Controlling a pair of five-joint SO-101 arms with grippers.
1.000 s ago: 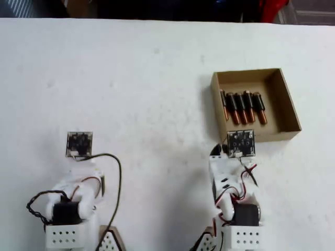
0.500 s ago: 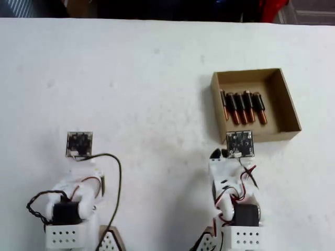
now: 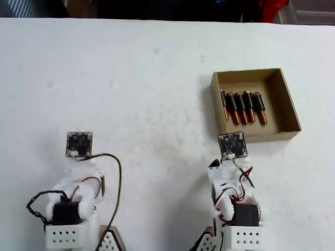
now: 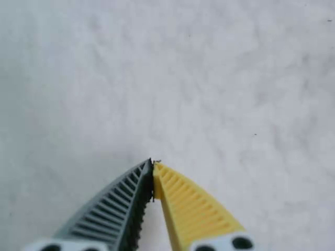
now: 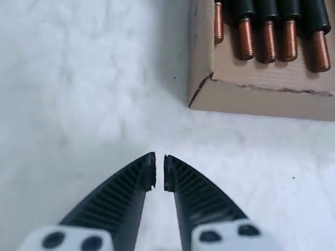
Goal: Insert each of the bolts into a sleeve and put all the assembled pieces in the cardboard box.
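The cardboard box [image 3: 291,111] sits right of the table's middle. In it lie several bolts in black sleeves [image 3: 243,108], side by side, their copper threaded ends towards the arms. The right wrist view looks at the near corner of the box [image 5: 261,99] and at the copper ends of the pieces [image 5: 269,31]. My right gripper [image 5: 159,163] hovers over bare table just short of that corner, slightly open with nothing in it. My left gripper [image 4: 152,165] is shut and empty over the white table, far to the left of the box.
Both arms are folded back at the near edge, the left arm [image 3: 79,145] and the right arm [image 3: 232,145] each under its wrist camera board. The white table [image 3: 131,78] stretches wide to the left of the box and beyond it.
The right arm's wrist has shifted a little to the left and back, away from the box's near wall. The left arm has kept still.
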